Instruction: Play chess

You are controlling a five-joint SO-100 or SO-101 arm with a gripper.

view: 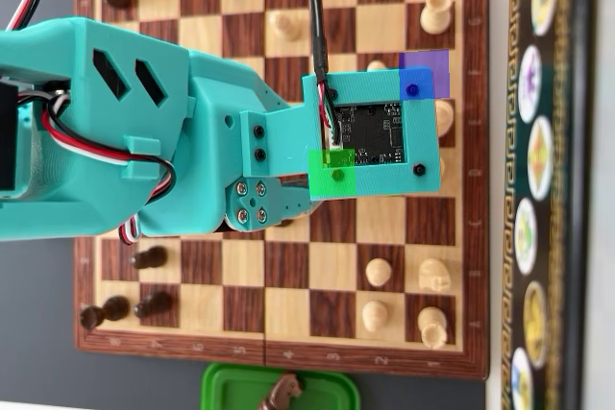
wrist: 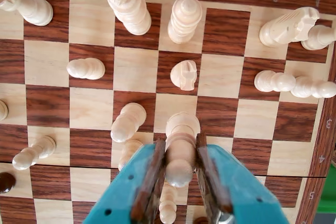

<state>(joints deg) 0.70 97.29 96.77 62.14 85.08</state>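
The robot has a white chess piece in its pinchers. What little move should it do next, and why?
Probably lower the piece straight down a little. In the wrist view the tool is shut on a white pawn, and other white pieces stand close beside it, like the pawn just to its left. Sliding sideways could knock them over, so it seems safer to go straight down to the board.

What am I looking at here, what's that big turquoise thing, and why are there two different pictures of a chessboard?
The turquoise thing is a small robot arm playing chess. One picture comes from a camera riding on its wrist, looking down past the gripper; the other comes from a camera fixed overhead. The wooden chessboard carries light pieces on one side and dark pieces on the other. A green container beside the board holds one dark piece. The gripper is closed around a light pawn, its two fingers pressing either side.
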